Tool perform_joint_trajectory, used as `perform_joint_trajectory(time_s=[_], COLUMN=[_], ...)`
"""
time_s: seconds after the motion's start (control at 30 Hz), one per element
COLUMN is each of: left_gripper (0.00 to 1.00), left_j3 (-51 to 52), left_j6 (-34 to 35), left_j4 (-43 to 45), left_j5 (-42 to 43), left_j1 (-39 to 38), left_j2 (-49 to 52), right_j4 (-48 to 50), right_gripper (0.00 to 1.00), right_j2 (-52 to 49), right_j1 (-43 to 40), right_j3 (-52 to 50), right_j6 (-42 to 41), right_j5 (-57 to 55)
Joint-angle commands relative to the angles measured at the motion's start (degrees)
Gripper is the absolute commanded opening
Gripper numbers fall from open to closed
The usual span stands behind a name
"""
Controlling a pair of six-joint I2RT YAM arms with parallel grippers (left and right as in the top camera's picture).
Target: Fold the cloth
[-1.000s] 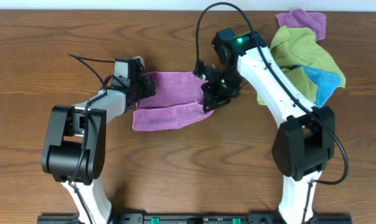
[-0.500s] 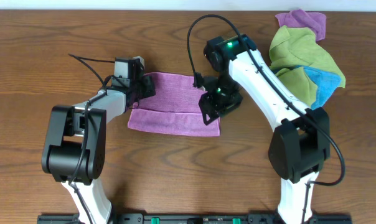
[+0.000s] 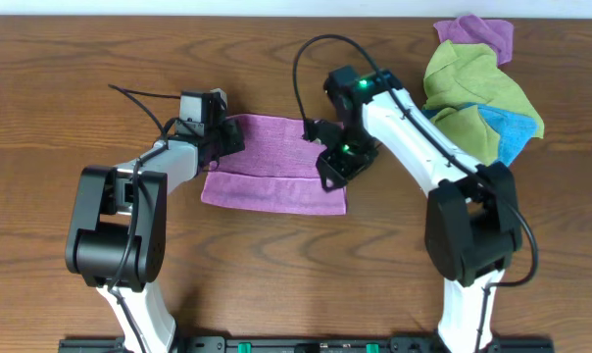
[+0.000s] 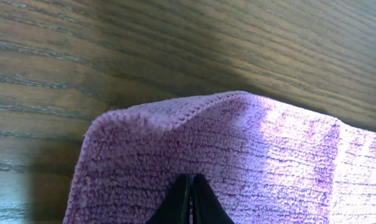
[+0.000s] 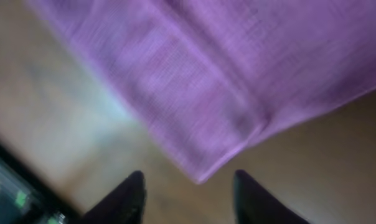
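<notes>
The lilac-purple cloth (image 3: pixel 271 176) lies flat on the wooden table between my two arms, with a fold line across it. My left gripper (image 3: pixel 225 137) sits on its far left corner. In the left wrist view the fingers (image 4: pixel 191 186) are pressed together on the cloth (image 4: pixel 250 149). My right gripper (image 3: pixel 337 165) is at the cloth's right edge. In the right wrist view, which is blurred, its fingers (image 5: pixel 189 190) are spread apart and empty, with a cloth corner (image 5: pixel 194 81) just beyond them.
A pile of cloths sits at the back right: lime-green (image 3: pixel 477 83), blue (image 3: pixel 507 132) and a second purple one (image 3: pixel 477 29). The right arm's black cable (image 3: pixel 301 69) loops above the cloth. A thin cable (image 3: pixel 134 95) trails left of the left gripper.
My right gripper pulled the crumpled cloth edge toward the front and laid it flat, then drew back slightly with its fingers open. The left gripper has not moved.
</notes>
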State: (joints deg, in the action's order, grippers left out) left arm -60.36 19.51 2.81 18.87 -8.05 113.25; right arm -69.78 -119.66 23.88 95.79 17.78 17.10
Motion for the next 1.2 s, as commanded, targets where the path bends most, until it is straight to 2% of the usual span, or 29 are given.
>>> perform_joint_trajectory(time_s=[0.0,0.03,0.07,0.17,0.57,1.17], left_gripper=[0.06,0.06,0.06,0.06,0.06,0.06], left_j3=[0.42,0.42,0.42,0.42,0.39,0.33], left_j6=[-0.15,-0.15,-0.15,-0.15,0.07,-0.24], left_j4=[-3.23,-3.91,-4.66,-6.05,-6.82,-5.31], left_j5=[-2.32,-2.34,-2.34,-2.32,-2.34,-4.74], left_j1=[0.20,0.20,0.20,0.20,0.20,0.22], left_j2=[0.96,0.96,0.96,0.96,0.96,0.96], right_j4=[5.66,7.85,10.84,17.03,25.81,30.84], right_gripper=[0.16,0.05,0.01,0.01,0.01,0.01], right_j2=[-0.83,-0.83,-0.96,-2.58,-7.61,-13.27], right_j1=[-0.87,-0.87,-0.79,-0.50,-0.61,-0.68], right_j3=[-0.59,-0.59,-0.59,-0.59,-0.59,-0.59], right_j6=[-3.67,-4.26,-4.72,-5.44,-12.98,-16.92], right_j5=[1.51,1.46,1.03,-1.11,-15.23,-15.15])
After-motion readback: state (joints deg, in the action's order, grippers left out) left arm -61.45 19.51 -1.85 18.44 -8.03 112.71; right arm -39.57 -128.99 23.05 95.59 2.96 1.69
